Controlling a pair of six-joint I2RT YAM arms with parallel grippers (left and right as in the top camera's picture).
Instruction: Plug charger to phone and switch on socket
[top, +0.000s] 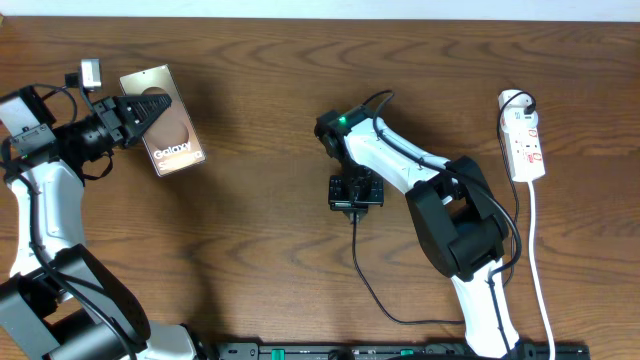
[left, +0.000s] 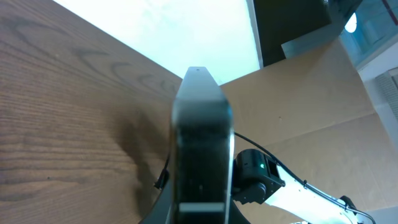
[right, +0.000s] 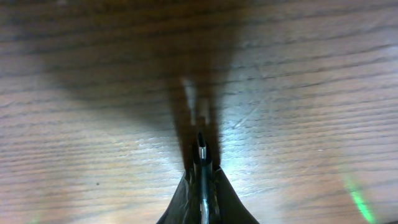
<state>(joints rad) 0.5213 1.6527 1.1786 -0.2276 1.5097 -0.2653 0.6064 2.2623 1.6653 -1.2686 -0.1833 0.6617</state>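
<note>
The phone (top: 170, 132), brownish-grey with white "Galaxy" lettering, is held off the table at the far left by my left gripper (top: 138, 116), which is shut on its long side. In the left wrist view the phone (left: 200, 130) stands edge-on between the jaws (left: 199, 214). My right gripper (top: 355, 191) at the table's middle is shut on the charger's connector tip (right: 200, 148), which points down close to the wood. The thin black charger cable (top: 361, 272) trails from it toward the front. The socket (top: 524, 143), a white power strip with red marks, lies at the far right, away from both grippers.
A black plug (top: 517, 99) sits at the strip's far end, and its white cord (top: 537, 262) runs to the front edge. The right arm's base (top: 466, 235) stands between the cable and the strip. Bare wood (top: 260, 130) lies between phone and right gripper.
</note>
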